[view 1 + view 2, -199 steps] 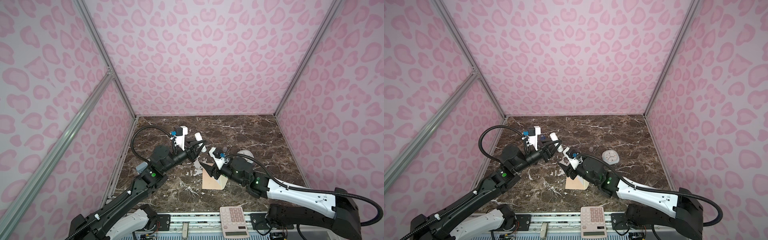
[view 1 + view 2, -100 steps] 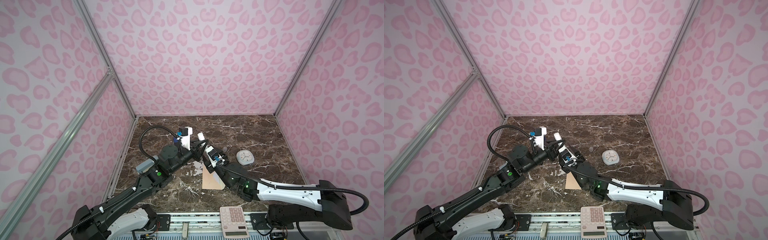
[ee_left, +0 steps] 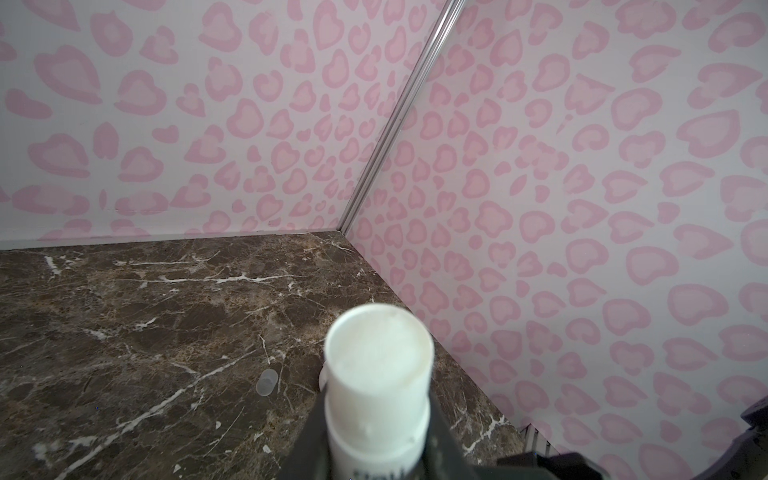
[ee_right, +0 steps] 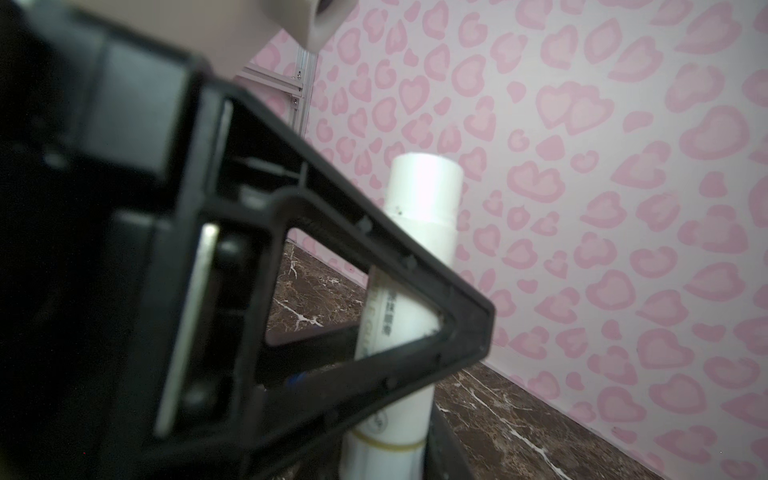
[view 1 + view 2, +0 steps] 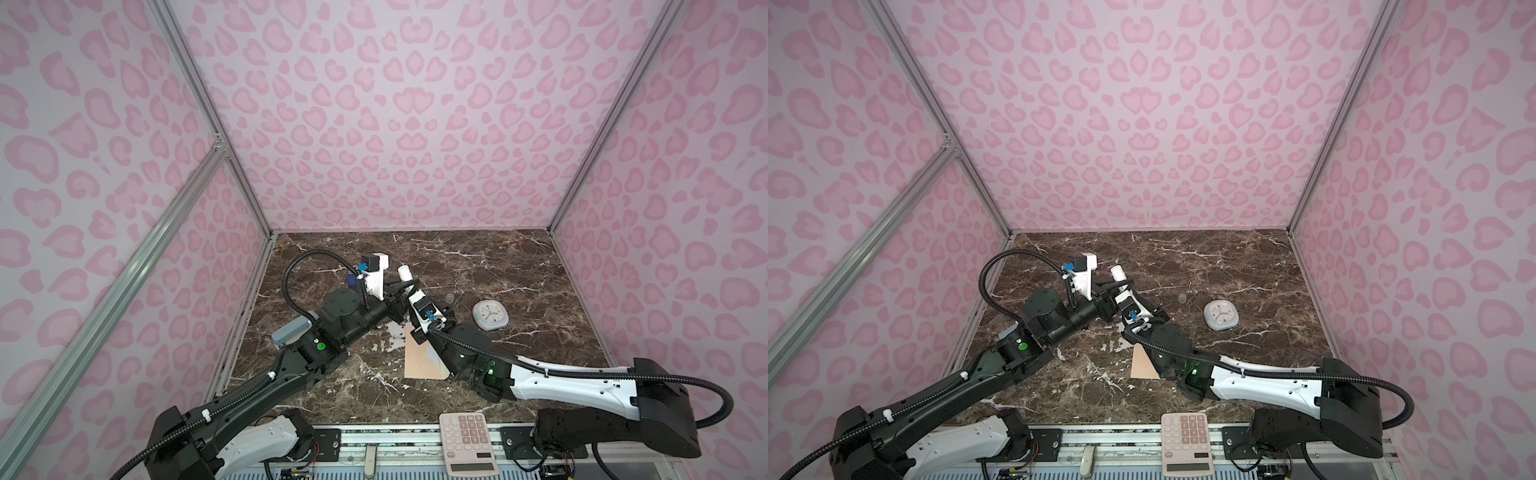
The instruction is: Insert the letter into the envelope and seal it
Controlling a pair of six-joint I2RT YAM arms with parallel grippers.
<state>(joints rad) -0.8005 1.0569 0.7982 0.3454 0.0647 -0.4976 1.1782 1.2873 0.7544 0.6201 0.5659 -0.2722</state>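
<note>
Pink heart-print walls are enclosing a dark marble tabletop (image 5: 519,291). The left gripper (image 5: 402,289) is pinching a white glue stick (image 5: 404,273) between its black fingers, the tube's bare top end tilting up and away, as the left wrist view is showing. The right gripper (image 5: 405,301) is hovering at the tube's lower end; whether its jaws are pinching it cannot be told. The peach envelope (image 5: 422,357) is lying flat on the marble nearer the front, partly under the right arm. A clear cap (image 5: 449,298) is standing near a white clock (image 5: 490,314), and a calculator (image 5: 467,440) is resting on the front rail.
</note>
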